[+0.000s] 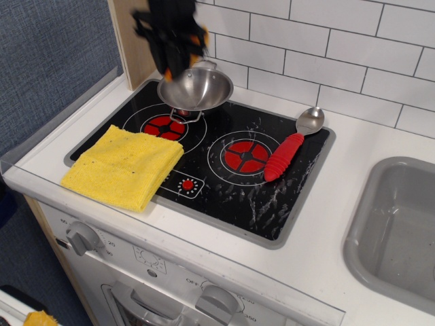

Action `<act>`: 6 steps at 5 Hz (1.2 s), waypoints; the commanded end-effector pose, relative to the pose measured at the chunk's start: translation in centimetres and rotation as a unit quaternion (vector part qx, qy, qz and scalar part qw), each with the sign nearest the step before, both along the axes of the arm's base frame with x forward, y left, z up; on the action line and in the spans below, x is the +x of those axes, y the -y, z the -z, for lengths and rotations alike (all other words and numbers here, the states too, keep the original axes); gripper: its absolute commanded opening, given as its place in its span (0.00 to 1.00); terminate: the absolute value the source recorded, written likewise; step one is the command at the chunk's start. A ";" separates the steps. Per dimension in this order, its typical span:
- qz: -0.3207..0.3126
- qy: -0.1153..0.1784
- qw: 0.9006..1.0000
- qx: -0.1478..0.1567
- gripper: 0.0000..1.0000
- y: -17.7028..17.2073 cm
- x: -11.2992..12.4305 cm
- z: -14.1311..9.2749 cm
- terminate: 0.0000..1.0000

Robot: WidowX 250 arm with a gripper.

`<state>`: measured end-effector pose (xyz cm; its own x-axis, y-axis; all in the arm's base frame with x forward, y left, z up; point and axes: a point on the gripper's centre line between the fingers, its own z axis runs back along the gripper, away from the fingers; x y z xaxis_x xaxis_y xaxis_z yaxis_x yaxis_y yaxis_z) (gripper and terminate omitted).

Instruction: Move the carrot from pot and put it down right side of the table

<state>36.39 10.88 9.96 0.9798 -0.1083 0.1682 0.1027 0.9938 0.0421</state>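
1. Up at the top left of the frame, the gripper (175,58) hangs above the pot (195,88), blurred, its dark fingers pointing down.
2. Orange shows between and beside those fingers: the carrot (195,42) looks pinched in the closed fingers, clear of the pot and above its rim. The blur hides exactly how the fingers meet it.
3. Below it, the pot sits at the back left corner of the black hob (204,159), a shiny steel bowl with a thin wire loop handle at its near edge. Its inside looks bare metal from here.
4. Just in front of the pot is the left red burner ring (165,125), partly overlapped by the pot's handle.
5. Lower left, a folded yellow cloth (124,166) lies over the hob's left front corner and onto the white table (319,224).
6. Near the middle of the frame is the second red burner ring (246,155). Just to its right lies a spoon (291,145) with a red ribbed handle, its steel bowl pointing toward the tiled wall (340,47) at the back.
7. Far right, the grey sink (397,231) is set into the table, well apart from the hob.
8. Along the bottom edge, the grey oven knobs (84,238) face outward.
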 end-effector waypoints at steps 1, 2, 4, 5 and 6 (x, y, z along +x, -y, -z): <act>-0.053 -0.038 0.997 0.032 0.00 -0.2 -9.1 -0.4 0.00; -0.076 -0.089 0.992 0.037 0.00 -0.4 -11.1 2.2 0.00; -0.094 -0.131 0.986 0.050 0.00 -1.1 -12.8 4.2 0.00; -0.090 -0.091 0.991 0.046 1.00 -0.8 -12.9 3.0 0.00; -0.083 -0.057 0.994 0.045 1.00 -0.3 -12.9 1.1 0.00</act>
